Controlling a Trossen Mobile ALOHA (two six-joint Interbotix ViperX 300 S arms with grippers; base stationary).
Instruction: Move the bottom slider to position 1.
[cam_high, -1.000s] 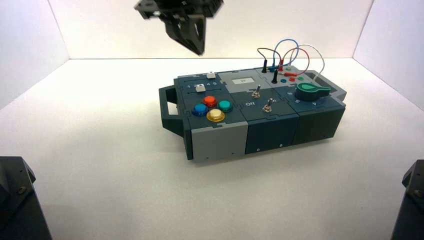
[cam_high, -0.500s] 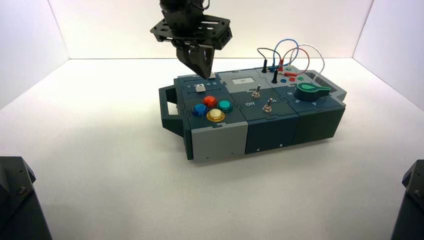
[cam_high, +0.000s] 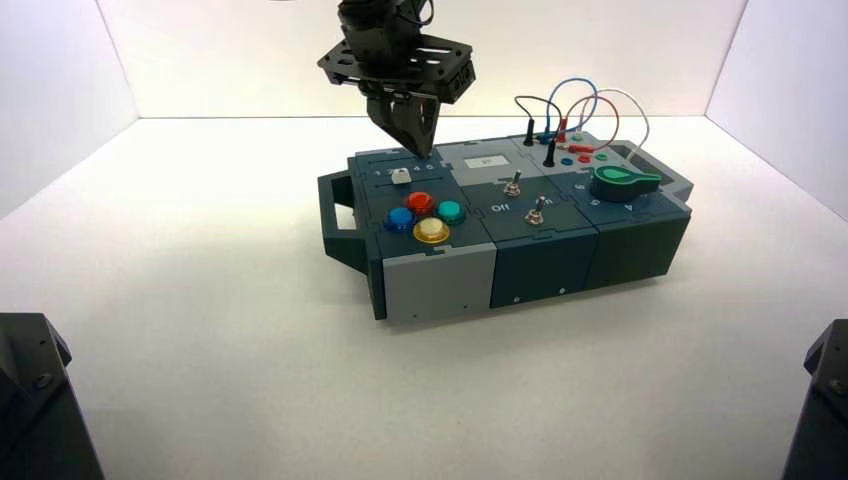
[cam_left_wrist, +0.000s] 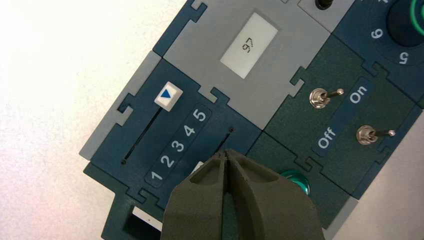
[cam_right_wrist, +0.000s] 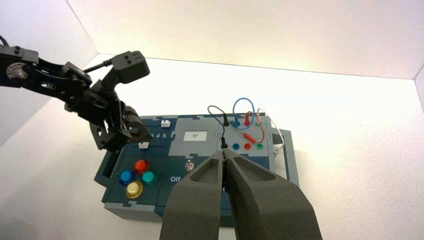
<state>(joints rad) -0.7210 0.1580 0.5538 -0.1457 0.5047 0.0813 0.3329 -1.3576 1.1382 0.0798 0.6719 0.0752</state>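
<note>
Pale walls (cam_high: 420, 60) stand behind and beside me, around a white, softly lit tabletop (cam_high: 220, 380). The dark teal and grey box (cam_high: 500, 220) rests on it, slightly turned, with a faint shadow along its front. My left end effector (cam_high: 422, 152) hovers over the box's slider panel, fingers pressed together; my right end effector (cam_right_wrist: 223, 152), also closed, waits well in front of the box. The bottom slider (cam_high: 401, 176) sits behind the red button (cam_high: 420, 203), partly hidden in my left wrist view, its position unclear. Beside its track, the small printed 1 (cam_left_wrist: 157, 176) starts the digit row.
</note>
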